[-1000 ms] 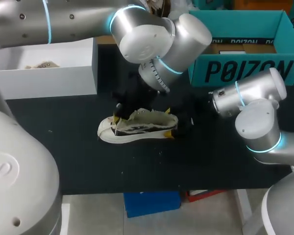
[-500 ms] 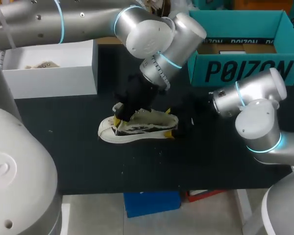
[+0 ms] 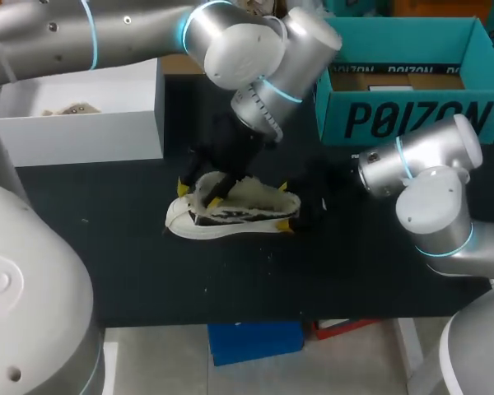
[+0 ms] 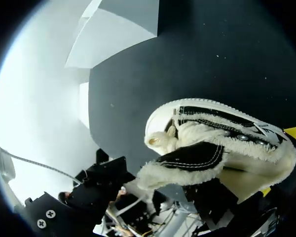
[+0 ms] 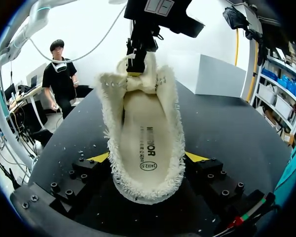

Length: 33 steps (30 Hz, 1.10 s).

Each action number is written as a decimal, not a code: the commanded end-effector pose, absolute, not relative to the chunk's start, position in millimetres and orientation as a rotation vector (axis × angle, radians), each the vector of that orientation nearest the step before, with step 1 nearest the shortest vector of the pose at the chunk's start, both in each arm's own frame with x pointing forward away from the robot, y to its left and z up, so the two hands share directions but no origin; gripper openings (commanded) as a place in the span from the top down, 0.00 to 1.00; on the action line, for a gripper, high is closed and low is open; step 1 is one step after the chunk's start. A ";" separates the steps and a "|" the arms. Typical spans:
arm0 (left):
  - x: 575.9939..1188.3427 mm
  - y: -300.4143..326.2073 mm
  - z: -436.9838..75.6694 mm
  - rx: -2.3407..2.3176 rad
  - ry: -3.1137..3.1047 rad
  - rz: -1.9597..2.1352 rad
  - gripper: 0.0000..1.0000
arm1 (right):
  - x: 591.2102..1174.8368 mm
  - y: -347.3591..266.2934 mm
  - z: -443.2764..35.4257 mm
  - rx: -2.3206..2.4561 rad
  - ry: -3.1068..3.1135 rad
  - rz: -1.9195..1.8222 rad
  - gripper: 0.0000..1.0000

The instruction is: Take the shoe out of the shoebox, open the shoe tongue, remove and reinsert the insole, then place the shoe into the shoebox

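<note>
Right jaws are closed on the heel of the shoe, one yellow tip pressed to each side. This pins the sole to the counter, so the shoe cannot slide or tip while it is worked on. Inside the shoe, the insole lies flat in its bed, not yet lifted. At the front of the shoe's opening, the left jaws pinch the top of the fleecy tongue and hold it raised toward the toe. I judge this widens the mouth for reaching the insole. Beyond the shoe's heel end stands the open teal shoebox, well apart. Beyond its toe end is a white box.
</note>
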<state>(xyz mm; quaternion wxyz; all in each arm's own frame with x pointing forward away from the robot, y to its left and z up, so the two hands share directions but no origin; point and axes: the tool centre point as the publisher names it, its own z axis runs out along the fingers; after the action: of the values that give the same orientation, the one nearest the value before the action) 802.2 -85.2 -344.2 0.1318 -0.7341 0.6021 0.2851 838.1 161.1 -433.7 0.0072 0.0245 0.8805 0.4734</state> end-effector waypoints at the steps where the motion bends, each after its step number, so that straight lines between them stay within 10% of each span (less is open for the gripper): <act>1: 797.7 -76.1 -319.2 -2.140 1.842 0.621 0.00 | 839.4 161.0 -434.6 0.079 2.756 1.477 1.00; 15: 813.8 -102.0 -253.1 -1.560 2.464 0.118 0.00 | 839.4 161.0 -434.6 0.079 2.756 1.477 1.00; 16: 814.9 -105.0 -251.7 -1.452 2.547 0.099 0.51 | 839.4 161.0 -434.6 0.079 2.756 1.477 1.00; 18: 814.7 -111.6 -250.2 -1.253 2.714 0.067 1.00 | 839.4 161.0 -434.6 0.079 2.756 1.477 1.00; 33: 801.8 -133.5 -260.5 -0.148 3.446 -0.129 1.00 | 839.4 161.0 -434.6 0.079 2.756 1.477 1.00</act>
<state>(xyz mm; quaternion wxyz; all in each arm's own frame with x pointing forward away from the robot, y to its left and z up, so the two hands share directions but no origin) 799.3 -141.6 -258.9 0.0657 -0.4066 0.9094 0.0580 838.1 161.2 -433.7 0.0072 0.0244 0.8805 0.4734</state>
